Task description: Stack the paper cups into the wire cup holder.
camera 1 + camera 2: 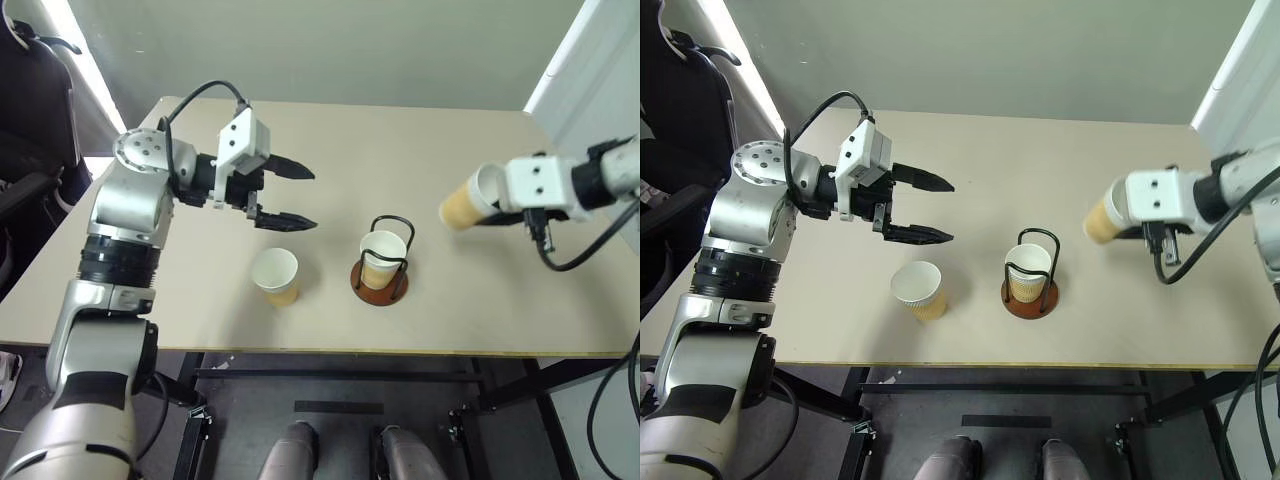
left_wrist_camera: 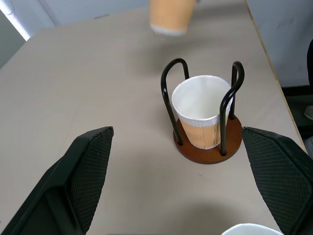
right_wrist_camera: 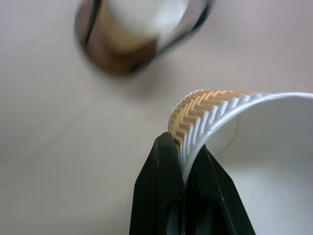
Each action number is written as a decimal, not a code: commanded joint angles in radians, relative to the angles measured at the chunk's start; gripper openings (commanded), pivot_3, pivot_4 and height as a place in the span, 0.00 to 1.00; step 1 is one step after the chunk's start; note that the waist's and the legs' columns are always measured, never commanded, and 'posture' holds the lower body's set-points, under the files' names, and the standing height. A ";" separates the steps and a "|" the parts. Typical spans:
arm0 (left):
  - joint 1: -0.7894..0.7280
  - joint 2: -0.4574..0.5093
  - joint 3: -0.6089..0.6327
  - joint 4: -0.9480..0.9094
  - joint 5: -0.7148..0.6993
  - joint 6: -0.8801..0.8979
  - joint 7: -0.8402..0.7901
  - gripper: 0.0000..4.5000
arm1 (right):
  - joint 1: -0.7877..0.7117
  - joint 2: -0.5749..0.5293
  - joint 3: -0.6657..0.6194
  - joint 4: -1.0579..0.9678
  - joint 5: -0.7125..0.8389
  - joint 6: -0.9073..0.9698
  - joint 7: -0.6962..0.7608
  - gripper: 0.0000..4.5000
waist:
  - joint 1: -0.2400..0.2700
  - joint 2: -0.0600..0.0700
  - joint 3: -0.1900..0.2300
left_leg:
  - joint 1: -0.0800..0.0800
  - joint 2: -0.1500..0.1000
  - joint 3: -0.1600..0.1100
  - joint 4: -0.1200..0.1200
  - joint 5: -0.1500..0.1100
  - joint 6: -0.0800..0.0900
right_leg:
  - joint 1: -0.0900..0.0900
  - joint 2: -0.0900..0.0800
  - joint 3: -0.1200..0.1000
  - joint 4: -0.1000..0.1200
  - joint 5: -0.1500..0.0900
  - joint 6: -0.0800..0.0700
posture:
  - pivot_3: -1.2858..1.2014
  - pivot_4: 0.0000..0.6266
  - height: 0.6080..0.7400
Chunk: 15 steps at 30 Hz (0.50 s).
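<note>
- From my head, left eye: my left gripper (image 1: 288, 196) hovers above the table (image 1: 420, 150) with its two black fingers spread wide and nothing between them, pointing toward my right. Just below it on the tabletop stands a loose paper cup (image 1: 276, 276), upright, mouth up. Beside that cup, toward my right, is the wire cup holder (image 1: 381, 262) on its reddish-brown disc, and a second cup (image 1: 382, 258) already sits upright inside the black loops. My right gripper (image 1: 492, 208) is up in the air to the right of the holder, and the third cup (image 1: 468, 200) hangs from it, tipped on its side with its bottom aimed toward the holder, clear of the table.
- From my head, right eye: the same layout; loose cup, holder and carried cup stand in a row across the table's front half, each apart from the next.
- From my left wrist: my own fingers (image 2: 85, 171) stand wide apart with the holder and its seated cup between and beyond them; the carried cup's bottom floats above and past the holder.
- From my right wrist: my fingers (image 3: 168, 196) are pressed together on the carried cup's wall at the rim, one outside on the ribbed tan surface, one inside on the white. The holder lies blurred beyond.
</note>
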 commanded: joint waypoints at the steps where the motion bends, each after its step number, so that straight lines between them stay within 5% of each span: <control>1: -0.026 0.002 0.013 -0.003 -0.004 -0.018 -0.009 1.00 | -0.041 0.004 -0.048 -0.103 0.083 0.095 -0.001 0.01 | 0.000 0.000 0.000 | 0.000 0.000 0.000 0.000 0.000 0.000 | 0.000 0.000 0.000 0.000 0.000 -0.001 | 0.52 0.24 1.00; 7: -0.025 -0.007 0.013 -0.002 -0.003 -0.020 -0.010 1.00 | -0.009 0.027 -0.009 -0.224 0.132 0.148 -0.008 0.01 | 0.001 0.000 0.000 | 0.000 0.000 0.000 0.000 0.000 0.000 | 0.000 0.000 0.000 0.000 -0.002 -0.002 | 0.52 0.24 1.00; 15: -0.014 -0.003 0.019 -0.023 -0.007 -0.008 -0.002 1.00 | -0.053 0.100 0.101 -0.123 0.036 0.009 -0.024 0.01 | -0.002 0.000 0.000 | 0.000 0.000 0.000 0.001 0.000 0.000 | 0.000 0.000 0.000 0.001 0.000 0.000 | 0.52 0.24 1.00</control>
